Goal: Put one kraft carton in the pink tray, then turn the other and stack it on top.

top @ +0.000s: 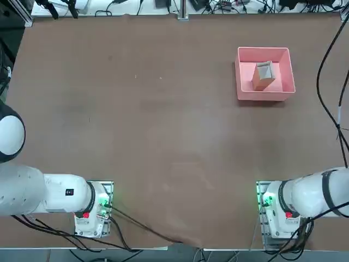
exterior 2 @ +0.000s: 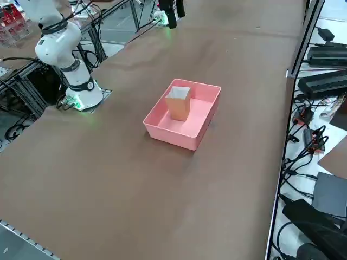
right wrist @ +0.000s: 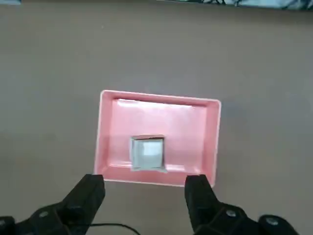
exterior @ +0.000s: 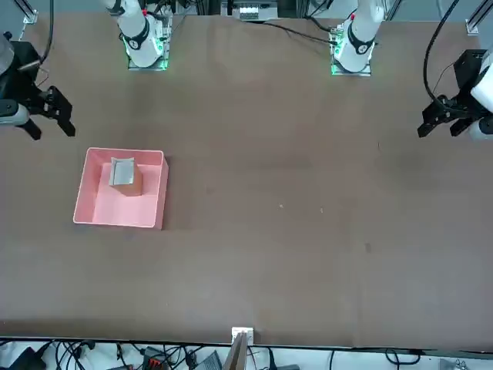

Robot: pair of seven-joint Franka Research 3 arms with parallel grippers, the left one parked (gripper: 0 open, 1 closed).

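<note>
The pink tray (top: 244, 91) (exterior: 92, 210) (exterior 2: 190, 135) (right wrist: 108, 142) sits on the brown table, far right from the robot. A tall tan kraft carton stack (top: 263, 75) (exterior: 125, 176) (exterior 2: 178, 105) (right wrist: 147, 153) stands inside it, near the wall closest to the robot, pale face on top. It looks like one carton on another, but I cannot make out the seam. My right gripper (right wrist: 145, 193) (exterior: 50, 127) hangs open and empty, high above the table on the robot's side of the tray, well clear of the stack.
Black cables (top: 332, 82) run along the table's right edge. Power bricks and more cables (exterior 2: 325, 81) lie just beyond that edge. The right arm's base (top: 278, 210) is bolted at the near edge.
</note>
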